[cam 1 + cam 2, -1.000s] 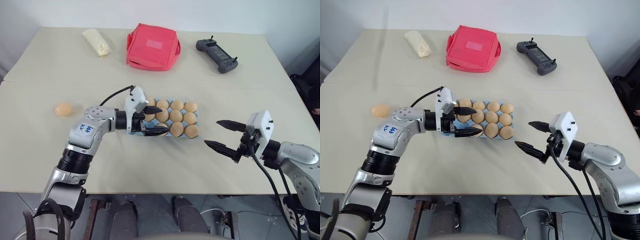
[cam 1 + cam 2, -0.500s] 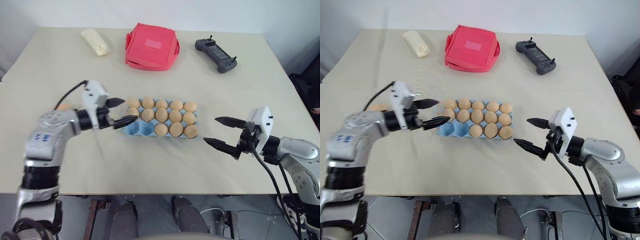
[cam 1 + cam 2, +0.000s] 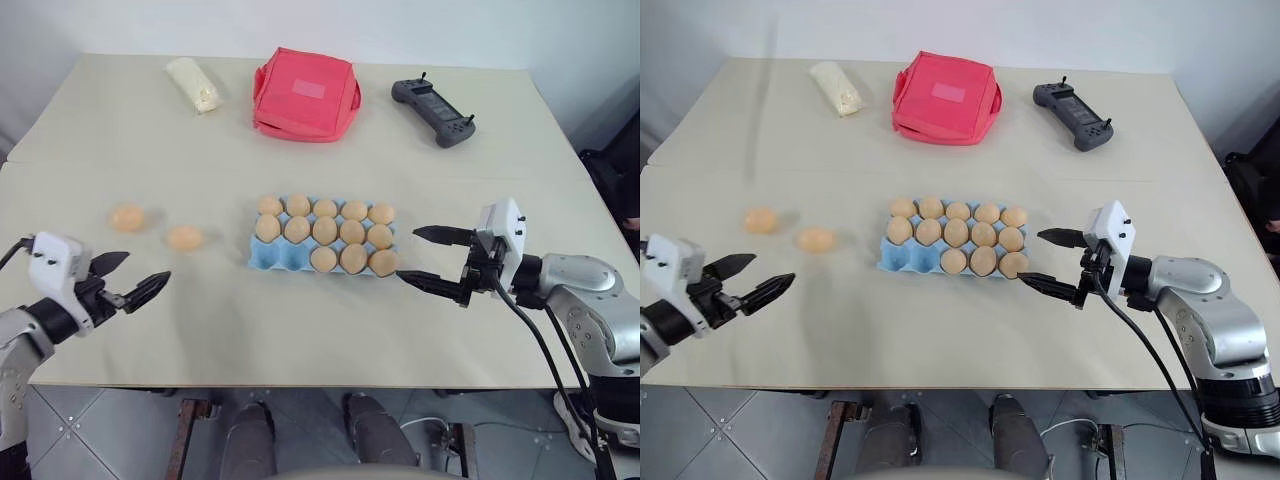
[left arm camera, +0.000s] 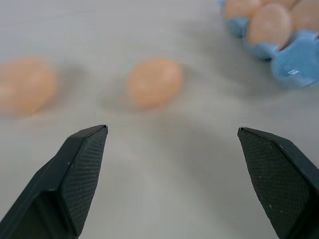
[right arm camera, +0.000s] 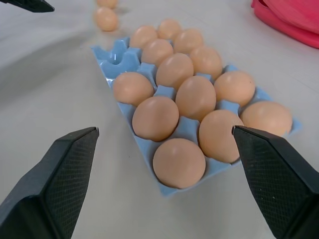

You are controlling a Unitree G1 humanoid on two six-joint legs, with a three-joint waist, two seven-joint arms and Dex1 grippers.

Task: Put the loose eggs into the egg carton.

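Two loose eggs [image 3: 127, 217] [image 3: 185, 238], light orange-tan, lie on the table left of the egg carton [image 3: 270, 260]. The light blue carton holds several eggs; two front-left cups stand empty. My left gripper [image 3: 148, 266] hovers open and empty near the table's front left, pointing at the nearer loose egg [image 4: 153, 82] a short way ahead of its fingertips. My right gripper [image 3: 407, 254] is open and empty just right of the carton [image 5: 119, 55], its fingers level with the carton's right end.
A red fabric bag [image 3: 305, 92] sits at the back centre, a pale cream wrapped lump [image 3: 195, 84] at the back left, and a dark handheld controller [image 3: 433, 108] at the back right. The table's front edge runs well below both grippers.
My left arm has swung from over the carton's front-left cups out to the left and toward the front, open throughout. The second loose egg now shows. My right gripper edged slightly toward the carton.
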